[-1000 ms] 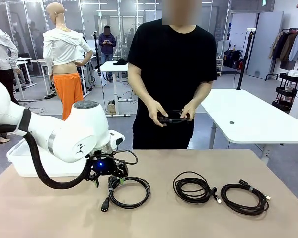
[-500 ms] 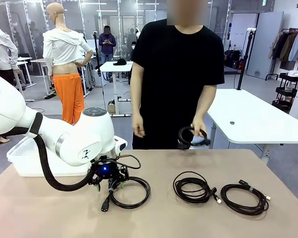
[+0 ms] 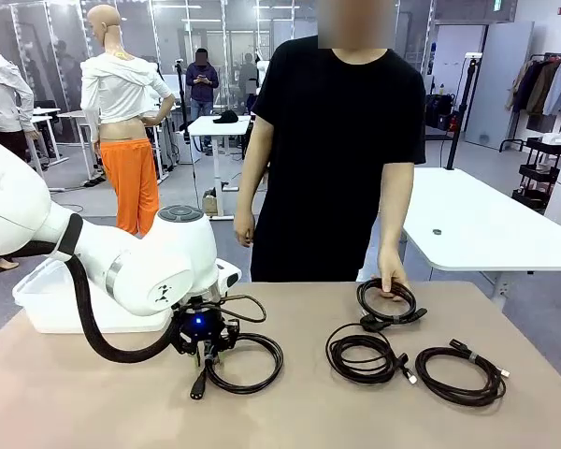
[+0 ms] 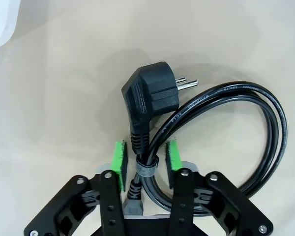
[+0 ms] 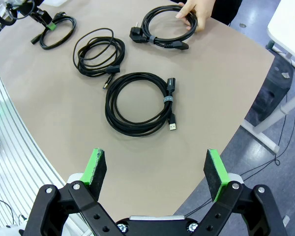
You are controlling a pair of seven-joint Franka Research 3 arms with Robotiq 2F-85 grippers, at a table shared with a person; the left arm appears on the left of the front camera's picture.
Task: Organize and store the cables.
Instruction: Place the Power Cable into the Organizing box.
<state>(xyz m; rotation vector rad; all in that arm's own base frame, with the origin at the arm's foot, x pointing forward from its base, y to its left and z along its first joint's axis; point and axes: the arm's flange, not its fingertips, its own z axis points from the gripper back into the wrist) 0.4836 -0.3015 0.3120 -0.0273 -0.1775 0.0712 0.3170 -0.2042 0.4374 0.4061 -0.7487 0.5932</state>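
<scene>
Several coiled black cables lie on the tan table (image 3: 290, 412). My left gripper (image 3: 206, 352) is down on the leftmost cable (image 3: 248, 365). In the left wrist view its green pads (image 4: 119, 160) are on either side of the strapped bundle of this power cable (image 4: 270, 132) just below the plug (image 4: 150, 96), and the left gripper (image 4: 146, 158) is still closing on it. The person's hand (image 3: 391, 280) rests on a cable (image 3: 389, 304) at the far side. Two more coils (image 3: 363, 354) (image 3: 460, 374) lie to the right. My right gripper (image 5: 156, 169) hangs open high above the table's edge, short of a USB coil (image 5: 137, 103).
A white bin (image 3: 47, 299) stands at the table's far left corner, behind my left arm. The person stands at the far edge, the other hand hanging at their side. The right wrist view shows the table's rounded edge (image 5: 226, 142) and floor beyond.
My left gripper has lowered slightly and is closing around the leftmost cable. The person has brought a coil down from chest height and set it on the table at the far right.
</scene>
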